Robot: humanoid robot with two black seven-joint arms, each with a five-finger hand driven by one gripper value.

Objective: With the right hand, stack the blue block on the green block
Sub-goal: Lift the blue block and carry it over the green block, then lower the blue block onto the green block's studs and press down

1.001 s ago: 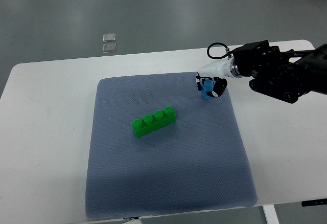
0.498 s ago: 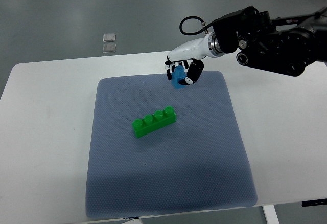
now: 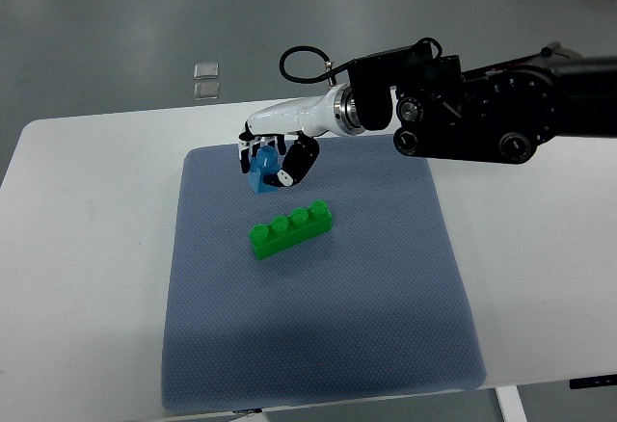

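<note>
A long green block [image 3: 290, 230] with a row of studs lies slanted on the blue-grey mat [image 3: 318, 335], near its middle. My right hand [image 3: 270, 162] reaches in from the right and is shut on a small blue block [image 3: 262, 169]. It holds the block in the air, just beyond and a little left of the green block's left end. The fingers hide part of the blue block. The left arm is out of view.
The mat lies on a white table [image 3: 87, 249]. Two small clear squares [image 3: 206, 79] lie on the grey floor beyond the table's far edge. My bulky black right forearm [image 3: 482, 118] spans the table's far right.
My right hand has carried the blue block leftward across the mat's far side, from the far right corner to a spot just behind the green block's left end.
</note>
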